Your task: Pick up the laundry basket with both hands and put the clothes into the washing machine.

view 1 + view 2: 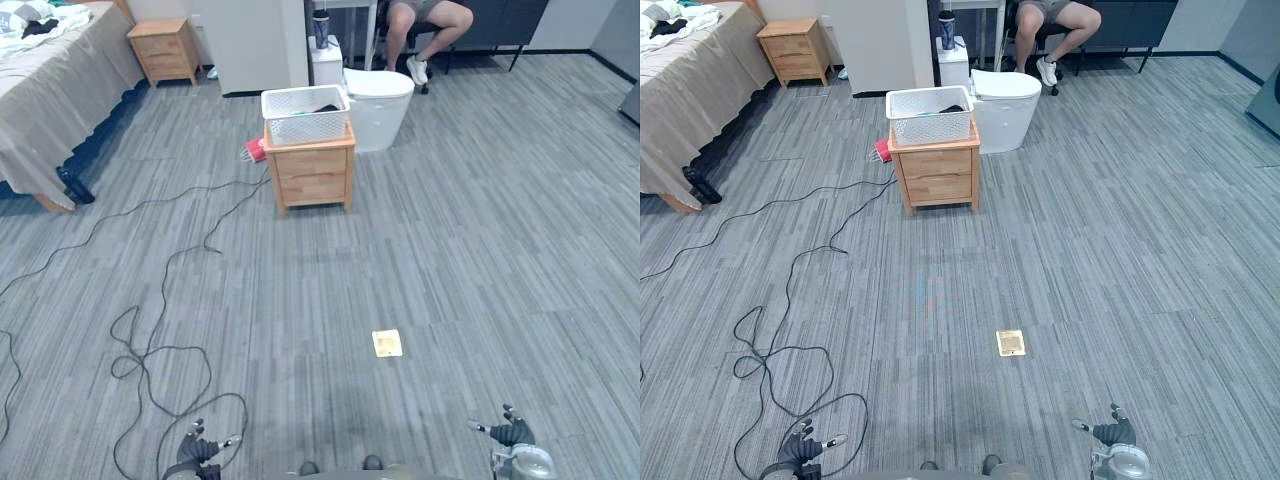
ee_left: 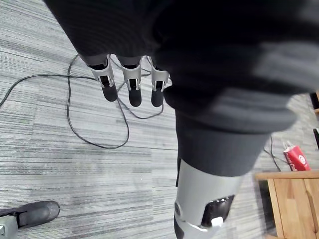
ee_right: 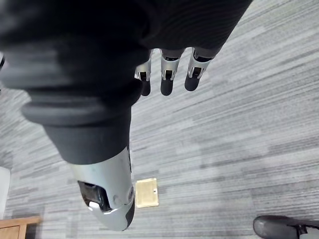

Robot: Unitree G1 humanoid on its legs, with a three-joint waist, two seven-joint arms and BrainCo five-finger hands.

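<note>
My left hand point(image 1: 200, 450) and right hand point(image 1: 512, 432) hang low, fingers apart and empty, since the laundry basket point(image 1: 305, 115) sits on the nightstand point(image 1: 312, 175) well ahead, so I'd walk up first.

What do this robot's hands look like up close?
Both match. The left hand has slim silver fingers in a row, each ending in a rounded dark tip, emerging from a black ribbed cover shaped like a flexible sleeve. The right hand repeats this: silver fingers, dark tips, ribbed cover.
</note>
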